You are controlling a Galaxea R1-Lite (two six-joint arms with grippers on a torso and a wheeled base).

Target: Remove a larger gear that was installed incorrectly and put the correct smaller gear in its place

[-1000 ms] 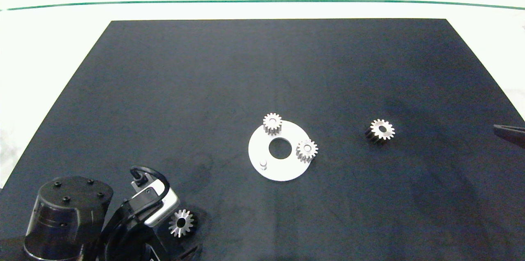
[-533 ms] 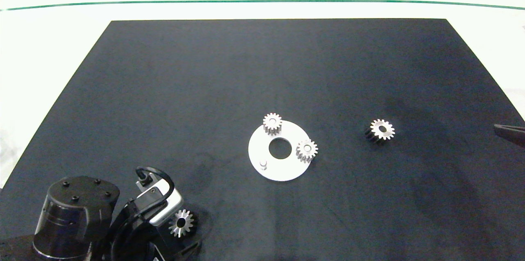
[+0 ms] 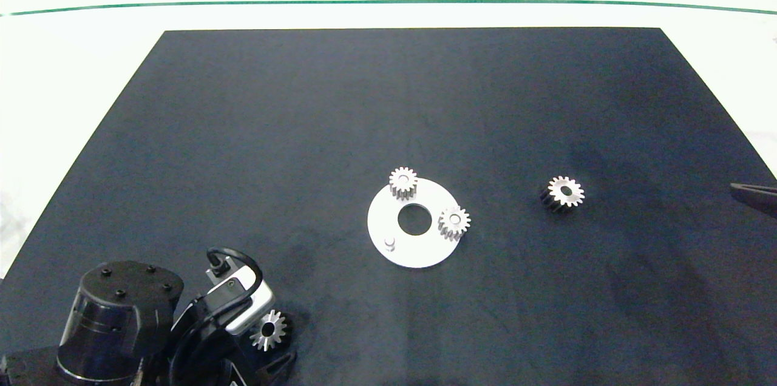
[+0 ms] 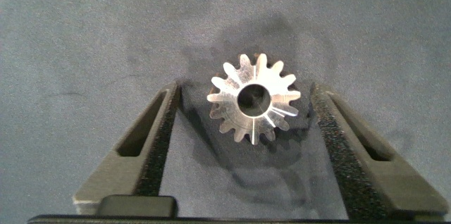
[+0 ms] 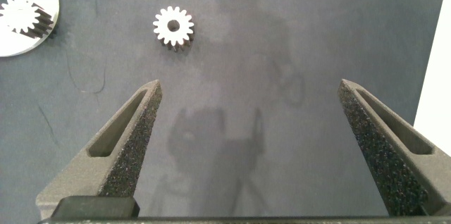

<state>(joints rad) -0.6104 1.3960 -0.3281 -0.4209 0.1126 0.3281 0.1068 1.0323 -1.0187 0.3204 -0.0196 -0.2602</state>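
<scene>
Left end effector [image 4: 246,111]: fingers apart, straddling small gear [image 4: 254,98] lying flat on mat, untouched. I retreat straight up, avoiding teeth. Right end effector [image 5: 250,143]: apart; big gear [image 5: 173,27] ahead, I centre over it.

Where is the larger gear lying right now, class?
In the head view the larger gear lies flat on the black mat, well right of the white disc.
</scene>
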